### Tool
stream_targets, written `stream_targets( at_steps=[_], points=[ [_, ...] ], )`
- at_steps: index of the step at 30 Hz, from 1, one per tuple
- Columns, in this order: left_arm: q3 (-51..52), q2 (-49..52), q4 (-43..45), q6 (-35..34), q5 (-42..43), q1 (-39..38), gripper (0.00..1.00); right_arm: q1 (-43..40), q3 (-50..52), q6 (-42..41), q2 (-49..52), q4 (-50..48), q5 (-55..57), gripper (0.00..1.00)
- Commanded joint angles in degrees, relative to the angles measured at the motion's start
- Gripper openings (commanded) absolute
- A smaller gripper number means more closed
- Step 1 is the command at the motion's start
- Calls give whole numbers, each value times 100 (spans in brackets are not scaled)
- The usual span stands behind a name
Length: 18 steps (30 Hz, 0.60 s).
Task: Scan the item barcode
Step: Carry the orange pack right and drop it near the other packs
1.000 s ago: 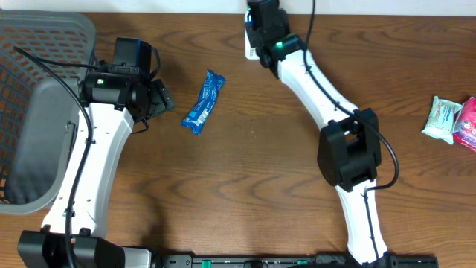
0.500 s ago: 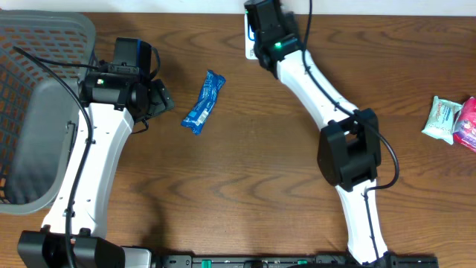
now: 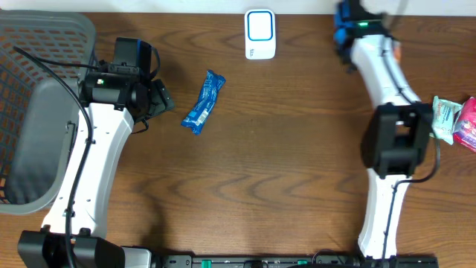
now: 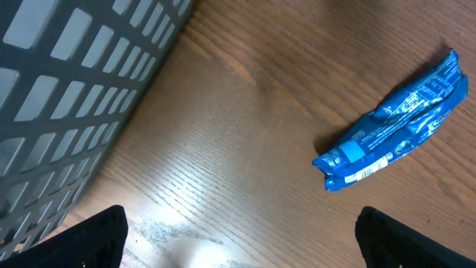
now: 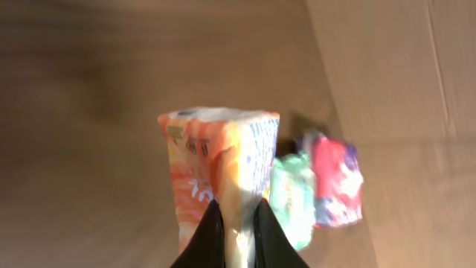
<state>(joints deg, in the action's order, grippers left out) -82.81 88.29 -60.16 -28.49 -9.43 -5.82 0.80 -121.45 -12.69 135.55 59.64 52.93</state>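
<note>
The right arm (image 3: pixel 387 74) has swung off the scanner (image 3: pixel 260 33) toward the far right of the table (image 3: pixel 260 171). The scanner, half hidden a second ago, now lies bare at the far edge. The left arm (image 3: pixel 104 141) has not shifted.

Overhead: the blue packet (image 3: pixel 204 102) lies slantwise just right of the left gripper (image 3: pixel 162 99), apart from it. The basket (image 3: pixel 30 45) fills the left end. A green packet (image 3: pixel 444 119) and a pink packet (image 3: pixel 468 123) lie touching at the right edge, partly behind the right arm's elbow. From here the right pincer's jaws and its load cannot be made out.

Left wrist: the two fingertips (image 4: pixel 104 234) sit in the bottom corners, jaws wide with nothing between them but bare wood. The blue packet lies ahead and to the right, with a white label at its near end. The basket's grid wall (image 4: pixel 74 97) runs along the left. This view shows nothing of the scanner or the right arm.

Right wrist: the picture is blurred. It shows what the overhead hides: the right gripper (image 5: pixel 236 223) is pinched narrow on an orange packet (image 5: pixel 216 164), which stands up from the jaws. Beyond it lie the green and pink packets, with a tan surface to the right.
</note>
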Motion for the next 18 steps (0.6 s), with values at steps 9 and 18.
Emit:
stream_targets(
  at_steps=[9,18],
  points=[
    [17,-31,-24,-31,-114,2,98,-1381,9,-634,-107,385,-2024,7],
    [17,-31,-24,-31,-114,2,98,-1884,151,-752,-107,592,-2061,67]
  ],
)
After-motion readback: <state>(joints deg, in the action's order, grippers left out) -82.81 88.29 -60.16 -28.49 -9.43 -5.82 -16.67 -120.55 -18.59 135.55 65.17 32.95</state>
